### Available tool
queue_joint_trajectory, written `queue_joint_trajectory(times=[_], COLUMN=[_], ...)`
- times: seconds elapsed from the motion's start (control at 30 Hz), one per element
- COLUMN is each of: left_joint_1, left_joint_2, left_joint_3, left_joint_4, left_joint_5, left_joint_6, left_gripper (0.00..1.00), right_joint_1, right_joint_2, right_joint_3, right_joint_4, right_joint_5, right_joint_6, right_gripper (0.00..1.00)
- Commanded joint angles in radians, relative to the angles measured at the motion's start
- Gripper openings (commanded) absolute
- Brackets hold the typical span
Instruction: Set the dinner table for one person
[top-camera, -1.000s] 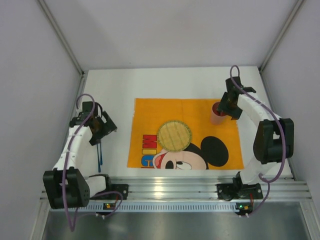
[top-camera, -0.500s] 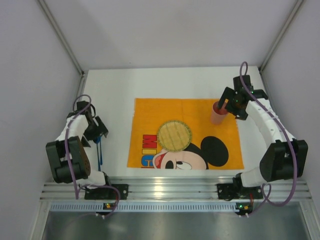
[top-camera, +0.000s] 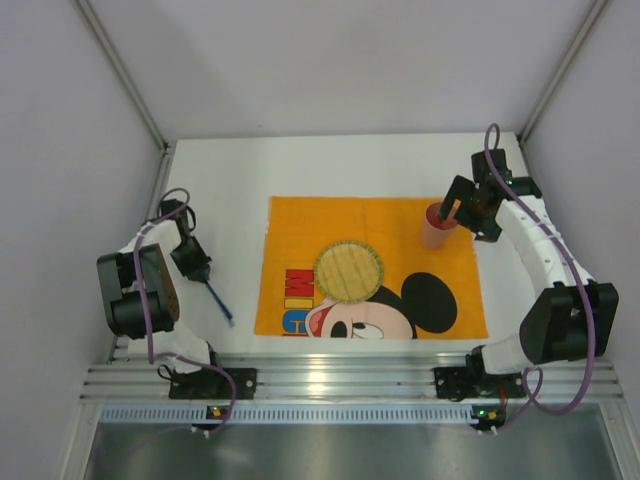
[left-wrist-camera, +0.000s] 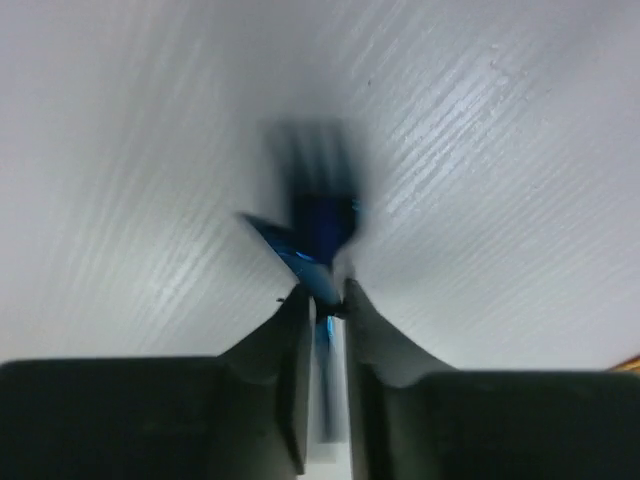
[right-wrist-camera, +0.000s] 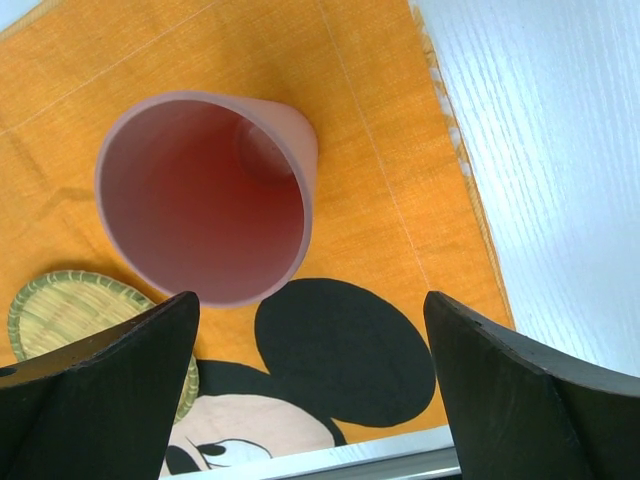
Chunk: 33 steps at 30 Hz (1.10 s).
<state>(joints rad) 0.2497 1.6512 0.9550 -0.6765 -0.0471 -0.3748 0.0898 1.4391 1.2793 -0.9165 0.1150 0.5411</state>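
The left jaws pinch a thin blue utensil (top-camera: 218, 303) over the white matte bench (top-camera: 330, 165); the right jaws gape wide beside the upright pink tapered cup (right-wrist-camera: 205, 195).

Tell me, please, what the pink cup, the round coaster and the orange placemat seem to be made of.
Pink cup: likely plastic, smooth matte wall, evenly coloured.
Round coaster: woven straw or bamboo, visible lattice and bound rim.
Orange placemat: probably printed cloth, fine weave, fold creases.
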Motion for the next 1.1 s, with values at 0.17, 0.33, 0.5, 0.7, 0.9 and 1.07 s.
queue_joint_trajectory(times=[0.17,0.33,0.5,0.7,0.9,1.07], left_joint_1=[0.010,-0.006,-0.064,-0.162,-0.185,-0.185], left_joint_2=[0.226,0.312,0.377,0.386,0.337,0.279], left_joint_3=[0.092,0.298,0.488,0.538,0.446,0.389], left_joint_4=[0.147,0.118,0.052,0.022,0.057,0.063], left_joint_5=[-0.016,0.007,0.036,0.035,0.023,-0.036], left_joint_6=[-0.064,-0.093,-0.086,-0.050,-0.064,-0.065], left_gripper=[0.00,0.00,0.12,0.50,0.46,0.37], right_joint_1=[-0.025,-0.027,-0.027,-0.028,-0.027,-0.025], right_joint_2=[-0.037,-0.045,-0.043,-0.055,-0.072,-0.094], right_joint_3=[-0.001,-0.015,-0.020,-0.057,-0.070,-0.067], right_joint_4=[-0.016,-0.016,-0.016,-0.009,-0.007,-0.013], right_joint_5=[0.018,0.023,0.015,0.009,0.011,0.015], right_joint_6=[-0.015,-0.012,-0.006,0.003,0.007,0.008], right_gripper=[0.93,0.93,0.91,0.91,0.91,0.91])
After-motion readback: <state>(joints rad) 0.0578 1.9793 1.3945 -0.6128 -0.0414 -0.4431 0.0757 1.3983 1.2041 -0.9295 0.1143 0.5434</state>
